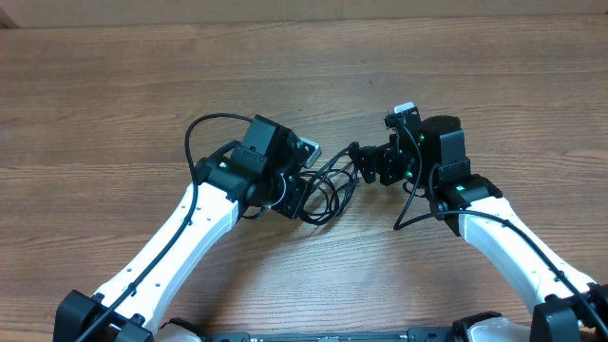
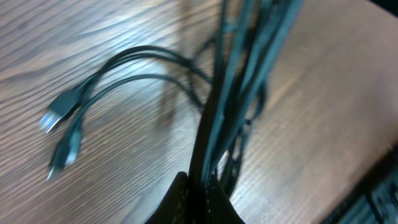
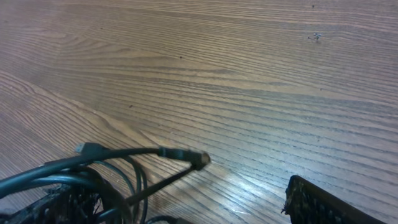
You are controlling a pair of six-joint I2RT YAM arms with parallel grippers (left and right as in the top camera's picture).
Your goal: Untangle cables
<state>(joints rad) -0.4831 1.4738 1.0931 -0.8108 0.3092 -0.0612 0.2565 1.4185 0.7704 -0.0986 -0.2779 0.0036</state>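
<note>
Left wrist cam: left end effector [image 2: 198,190] is clenched on the cables [image 2: 217,124]. The bundle of thin black cords runs from between the closed fingers up and out the top of frame. Two loose ends branch left and hang above the desk [image 2: 323,124]: a silver-tipped USB plug [image 2: 53,118] and, just below it, a smaller plug [image 2: 65,152], blurred. Only this view shows those two.

Right wrist cam: right end effector [image 3: 186,190] is released, fingers spread wide. One pad [image 3: 59,202] sits at bottom frame-left, the other at bottom frame-right. Cords loop over and beside the frame-left pad; can't tell if they touch it. One cord ends in a small plug [image 3: 199,160] that pokes out between the fingers, nothing pinched. Past it is wood grain, with a pale speck [image 3: 316,37] far up frame-right.

Overhead: both end effectors face each other near desk centre, with the tangle of loops between and just below them. Only this view shows the white left arm [image 1: 180,237] and right arm [image 1: 513,237], a green light [image 1: 223,164] on each, and a thicker wire [image 1: 195,128] arcing beside the left one.
</note>
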